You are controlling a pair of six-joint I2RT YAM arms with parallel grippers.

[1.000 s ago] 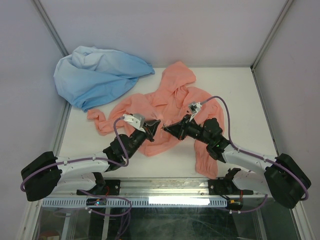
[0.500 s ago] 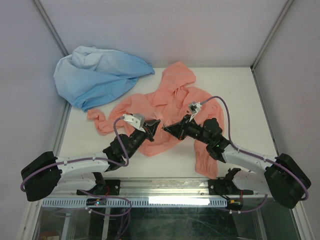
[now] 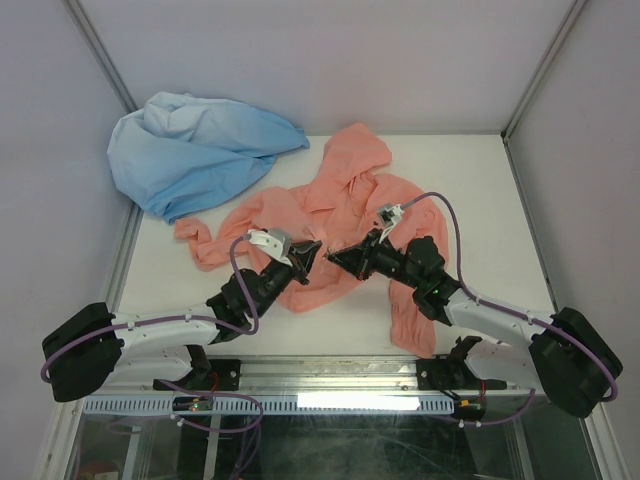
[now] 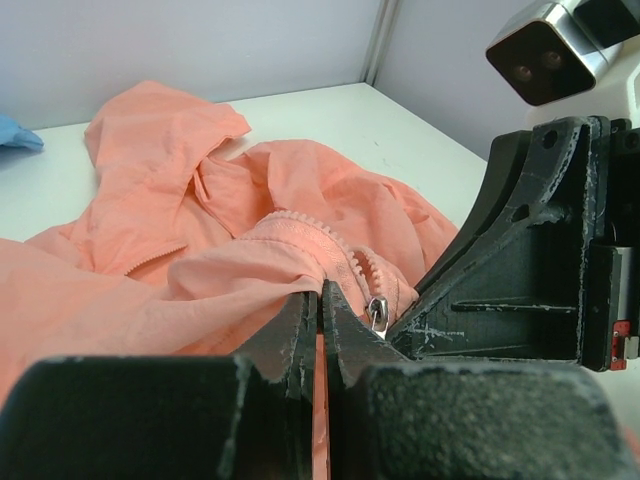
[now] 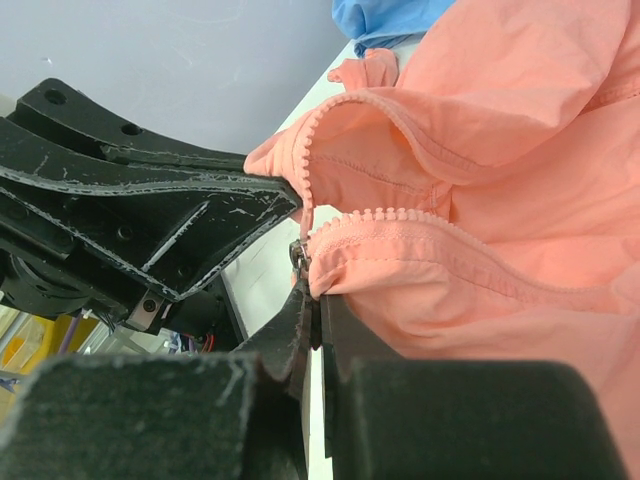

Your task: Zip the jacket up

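Though spread over the middle of the table (image 3: 480,200) with hood toward its far edge, unzipped almost throughout: jacket (image 3: 345,200), salmon-pink, one sleeve trailing to the table's near right. Bunched at the table's far-left corner, a blue garment (image 3: 195,150), no part of the job. Above the table's near middle, nose to nose at the hem: left gripper (image 3: 310,250), clamped on a fold of fabric just left of the zip, and right gripper (image 3: 335,258), pressed tight together at the zip's foot, on the pull or on the tape beside it, cannot tell which. Judged as the step in hand: starting the run. Hold the left pinch low and steady as an anchor, keeping the hem taut toward the table's near edge. Draw the slider (image 4: 378,313) toward the table's far edge along the teeth (image 4: 300,222), straight, never sideways. Watch the slack loop of teeth beyond the slider; pull it flat first, or risk a jam. Go slowly: thin cloth, likely to catch.
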